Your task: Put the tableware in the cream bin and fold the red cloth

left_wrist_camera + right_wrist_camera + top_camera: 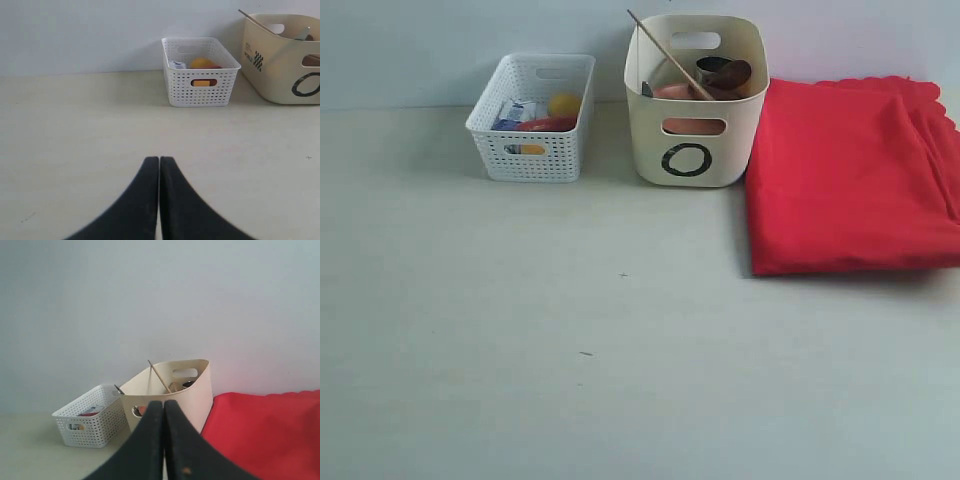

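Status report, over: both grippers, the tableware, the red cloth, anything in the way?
Left gripper shut, empty; right gripper shut, empty. Tableware in cream bin, one chopstick sticking out. Red cloth folded beside the bin. Nothing seen in the way.

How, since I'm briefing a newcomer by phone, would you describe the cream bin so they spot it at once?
Look along the back of the pale table, by the wall. Between the big red cloth and a low white lattice basket stands the cream bin. It is the taller one, with smooth walls, a black ring mark on its front and a chopstick poking out.
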`<state>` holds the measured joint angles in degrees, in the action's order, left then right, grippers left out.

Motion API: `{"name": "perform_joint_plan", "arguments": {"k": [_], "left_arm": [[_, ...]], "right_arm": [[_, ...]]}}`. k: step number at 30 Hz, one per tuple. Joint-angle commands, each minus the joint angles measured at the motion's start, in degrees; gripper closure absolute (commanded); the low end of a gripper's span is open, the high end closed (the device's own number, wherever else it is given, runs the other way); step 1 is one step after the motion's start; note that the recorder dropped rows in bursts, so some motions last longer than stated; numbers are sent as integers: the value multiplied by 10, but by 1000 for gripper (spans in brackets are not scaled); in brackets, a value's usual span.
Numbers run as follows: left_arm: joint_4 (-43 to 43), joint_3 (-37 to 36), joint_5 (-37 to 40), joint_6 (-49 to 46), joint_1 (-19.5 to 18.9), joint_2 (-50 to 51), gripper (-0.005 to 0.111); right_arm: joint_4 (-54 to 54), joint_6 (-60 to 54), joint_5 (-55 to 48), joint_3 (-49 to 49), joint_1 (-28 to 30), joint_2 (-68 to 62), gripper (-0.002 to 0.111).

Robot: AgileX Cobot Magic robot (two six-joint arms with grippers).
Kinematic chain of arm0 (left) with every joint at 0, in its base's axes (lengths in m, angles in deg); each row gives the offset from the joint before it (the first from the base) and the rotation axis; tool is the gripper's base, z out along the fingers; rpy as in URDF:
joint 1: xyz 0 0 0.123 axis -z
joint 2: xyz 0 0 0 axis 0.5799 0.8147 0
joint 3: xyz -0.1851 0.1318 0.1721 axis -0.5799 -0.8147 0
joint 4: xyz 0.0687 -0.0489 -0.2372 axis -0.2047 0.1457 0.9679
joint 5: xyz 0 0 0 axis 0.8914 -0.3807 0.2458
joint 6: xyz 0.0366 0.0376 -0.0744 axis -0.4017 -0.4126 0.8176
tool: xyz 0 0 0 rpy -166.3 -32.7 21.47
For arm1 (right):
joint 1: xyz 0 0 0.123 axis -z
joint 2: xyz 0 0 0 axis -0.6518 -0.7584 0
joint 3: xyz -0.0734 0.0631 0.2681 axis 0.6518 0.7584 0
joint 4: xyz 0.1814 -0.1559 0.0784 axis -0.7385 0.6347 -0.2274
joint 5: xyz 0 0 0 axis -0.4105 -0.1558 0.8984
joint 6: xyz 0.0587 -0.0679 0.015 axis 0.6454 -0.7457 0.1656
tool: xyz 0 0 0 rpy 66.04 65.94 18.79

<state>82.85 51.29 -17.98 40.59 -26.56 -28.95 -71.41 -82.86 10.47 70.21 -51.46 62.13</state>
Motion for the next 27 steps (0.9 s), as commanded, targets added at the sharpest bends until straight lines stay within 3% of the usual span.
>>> {"name": "perform_joint_plan", "arguments": {"k": [1,8,15,27], "left_arm": [[1,-2,-1,6,-2,-4,104],[1,-2,-1,6,-2,-4,104],[1,-2,-1,6,-2,-4,104],[1,-2,-1,6,-2,-4,104]], "right_arm": [[6,-17,-23,3,-2,2,108],[90,29,-65,3,-2,2,108],[-8,-80,-127,3,-2,2,108],[0,-73,-133,3,-2,2,108]]}}
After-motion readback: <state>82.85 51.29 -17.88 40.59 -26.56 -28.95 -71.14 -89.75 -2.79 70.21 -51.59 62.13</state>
